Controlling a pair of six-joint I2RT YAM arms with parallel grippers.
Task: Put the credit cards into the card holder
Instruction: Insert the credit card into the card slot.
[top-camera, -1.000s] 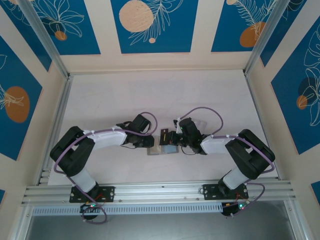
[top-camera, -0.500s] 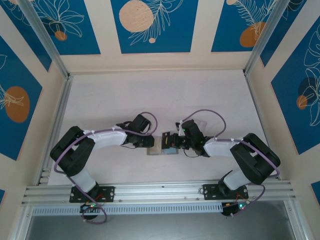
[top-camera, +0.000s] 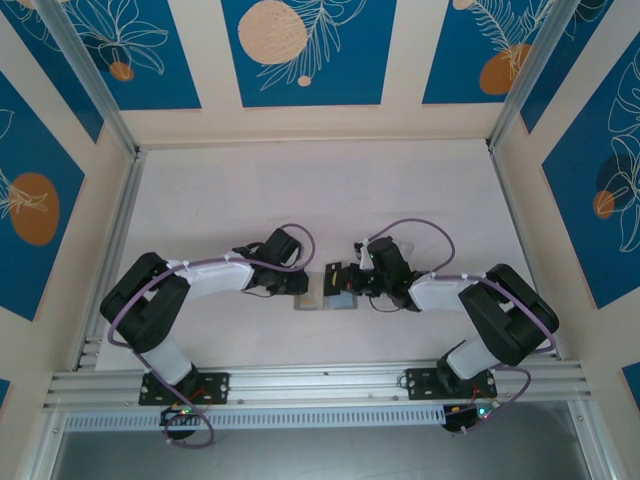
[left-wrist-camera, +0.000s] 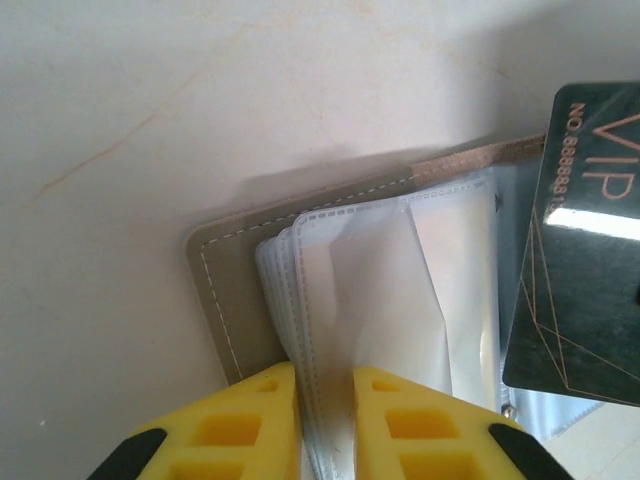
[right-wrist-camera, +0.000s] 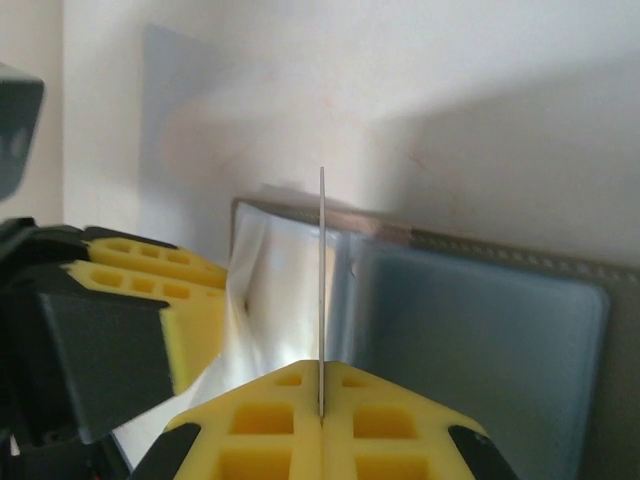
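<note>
In the top view the two grippers meet a little below the middle of the frame, over the white table (top-camera: 300, 190). The left gripper (top-camera: 303, 285) comes from the left and the right gripper (top-camera: 347, 283) from the right. Between and just under them the card holder (top-camera: 322, 303) lies open and flat on the table. In the left wrist view the yellow fingers (left-wrist-camera: 245, 420) at the bottom edge are closed on a few of the holder's clear sleeves (left-wrist-camera: 370, 290) and hold them raised from the grey stitched cover (left-wrist-camera: 235, 290), which lies on the table. At the right edge of this view there is a dark credit card (left-wrist-camera: 585, 250) with the word VIP on it, over the right part of the holder. In the right wrist view the right gripper's jaws at the bottom centre are shut tight on this card (right-wrist-camera: 321, 280). It is seen edge-on as a thin upright line over the open holder. The bluish-grey inside (right-wrist-camera: 490, 340) fills the right half of the frame, and the left gripper's fingers (right-wrist-camera: 130, 290) hold a shiny sleeve at the left. Whether the card's far end already touches a sleeve I cannot tell.
</note>
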